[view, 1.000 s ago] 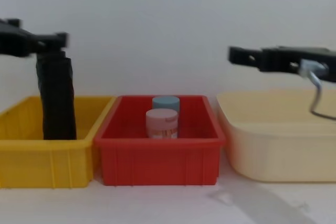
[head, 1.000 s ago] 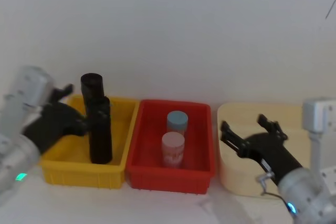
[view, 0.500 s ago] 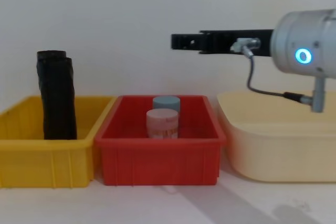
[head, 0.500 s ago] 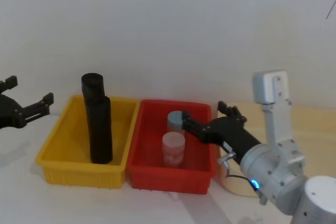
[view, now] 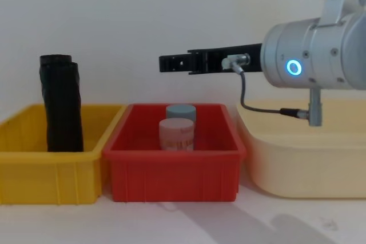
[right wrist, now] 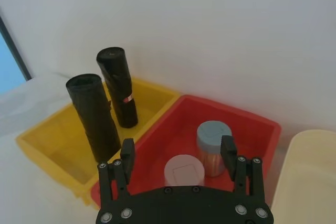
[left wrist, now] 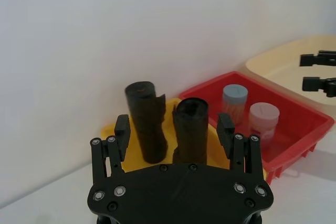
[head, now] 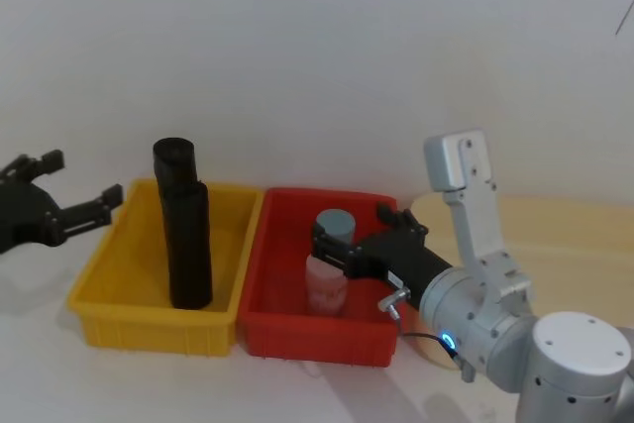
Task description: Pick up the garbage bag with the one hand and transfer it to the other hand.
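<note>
Tabletop (head: 149, 383), garbage bag (right wrist: 118, 85) right of left claw (head: 84, 177)

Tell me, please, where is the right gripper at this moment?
In the head view, the right gripper hovers open above the red bin, over the pink-lidded jar and the blue-lidded jar.

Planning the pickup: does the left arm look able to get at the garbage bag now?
Probably yes. The left gripper is open beside the yellow bin, and the garbage bag stands above its rim with nothing between.
</note>
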Motion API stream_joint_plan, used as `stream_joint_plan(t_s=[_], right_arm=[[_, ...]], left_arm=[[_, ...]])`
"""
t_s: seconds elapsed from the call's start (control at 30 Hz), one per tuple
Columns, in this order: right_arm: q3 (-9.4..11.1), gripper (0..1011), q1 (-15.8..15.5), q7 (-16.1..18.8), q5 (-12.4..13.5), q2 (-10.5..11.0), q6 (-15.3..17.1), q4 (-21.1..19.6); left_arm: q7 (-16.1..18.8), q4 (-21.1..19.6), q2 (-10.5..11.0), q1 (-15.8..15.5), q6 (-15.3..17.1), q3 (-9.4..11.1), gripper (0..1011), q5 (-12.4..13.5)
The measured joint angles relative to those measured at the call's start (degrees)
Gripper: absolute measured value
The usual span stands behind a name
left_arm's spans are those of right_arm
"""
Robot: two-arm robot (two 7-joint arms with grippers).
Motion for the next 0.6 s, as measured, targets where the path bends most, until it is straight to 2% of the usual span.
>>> stream_joint_plan(t_s=[0.03,0.33,0.6], right_arm=[[-0.05,1004,0.09,0.09,0.0,-0.08,0.1,0.13],[-0.58,1004,1.19,1.12,0.0,-1.04,1.23,1.94],[-0.66,1004,1.84,1.83,0.01,-1.59,1.81,3.36]], left_arm=[[-0.66,1.12,-0.15,-1.1,-0.27,1.1,1002,0.02],[-2.37,6.54,-1.64,-6.42,-1.2,6.47,1002,1.03],[-2.6,10.68,-3.14,-10.45,-1.25,10.05,1001,1.95]])
